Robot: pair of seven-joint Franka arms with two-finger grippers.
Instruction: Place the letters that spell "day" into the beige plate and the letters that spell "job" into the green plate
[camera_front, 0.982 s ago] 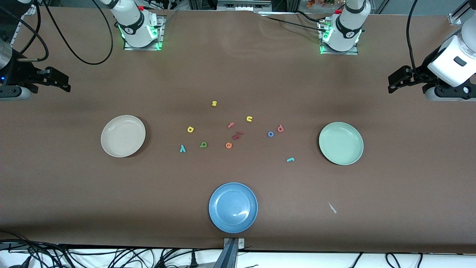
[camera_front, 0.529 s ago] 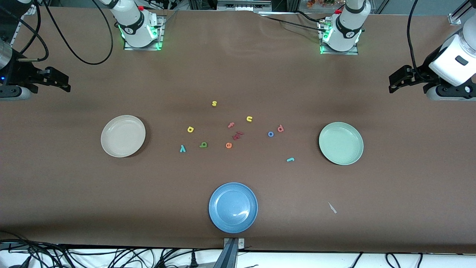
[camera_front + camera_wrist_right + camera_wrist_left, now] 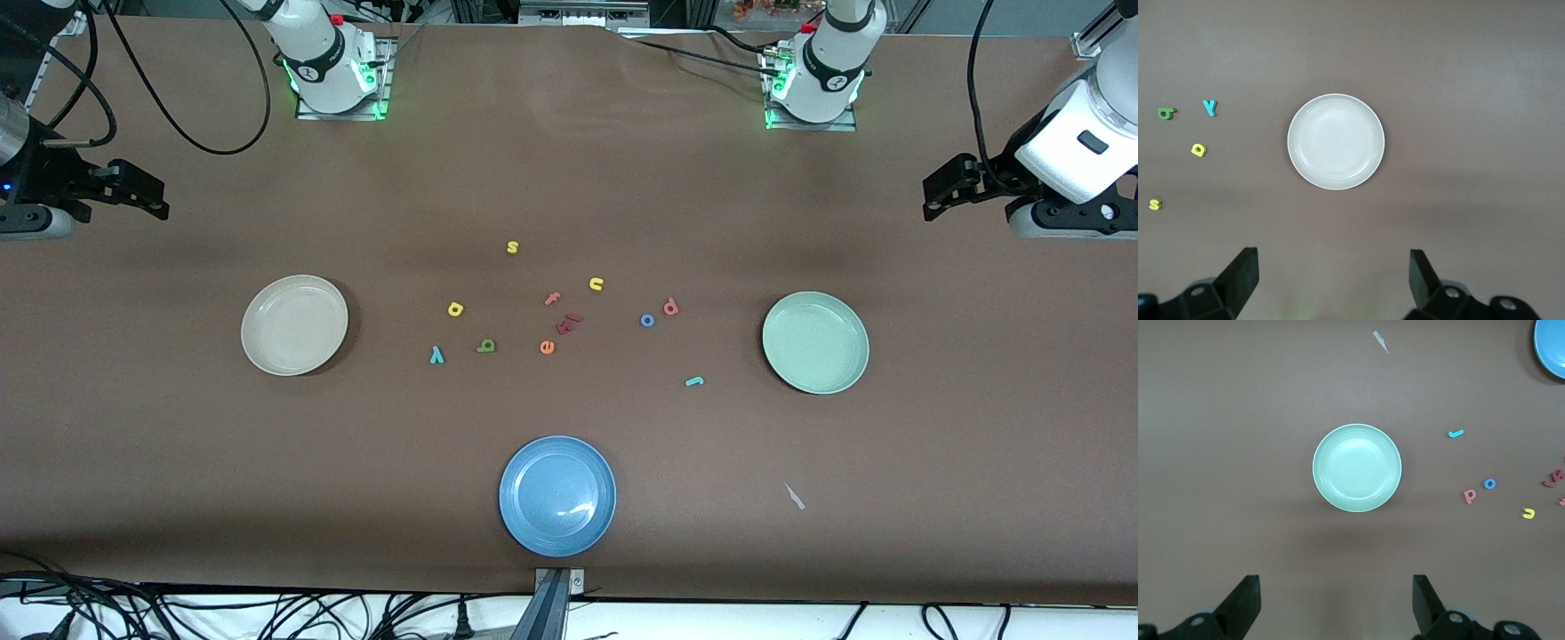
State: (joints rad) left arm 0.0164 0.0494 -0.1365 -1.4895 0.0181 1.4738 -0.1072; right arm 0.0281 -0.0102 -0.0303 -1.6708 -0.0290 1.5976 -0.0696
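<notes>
The beige plate [image 3: 294, 324] [image 3: 1335, 141] lies toward the right arm's end, the green plate [image 3: 815, 342] [image 3: 1357, 468] toward the left arm's end. Between them lie the olive "d" [image 3: 485, 346] [image 3: 1165, 113], yellow "a" [image 3: 455, 309] [image 3: 1199, 150] and teal "y" [image 3: 436, 356] [image 3: 1209, 107], and closer to the green plate the teal "j" [image 3: 694, 381] [image 3: 1456, 434], blue "o" [image 3: 647, 321] [image 3: 1489, 483] and salmon "b" [image 3: 670, 308] [image 3: 1469, 496]. My left gripper [image 3: 932, 200] [image 3: 1337, 600] hangs open and holds nothing over its table end. My right gripper [image 3: 160, 197] [image 3: 1333, 277] waits open and holds nothing over its end.
A blue plate [image 3: 557, 495] sits near the front edge. Other letters lie mid-table: yellow "s" [image 3: 512, 247], yellow "u" [image 3: 596, 284], pink "f" [image 3: 552, 299], orange "e" [image 3: 547, 348], dark red pieces [image 3: 569, 323]. A white scrap [image 3: 794, 496] lies nearer the camera than the green plate.
The left arm's hand has shifted slightly over its end of the table. The right arm, the plates and the letters have not moved.
</notes>
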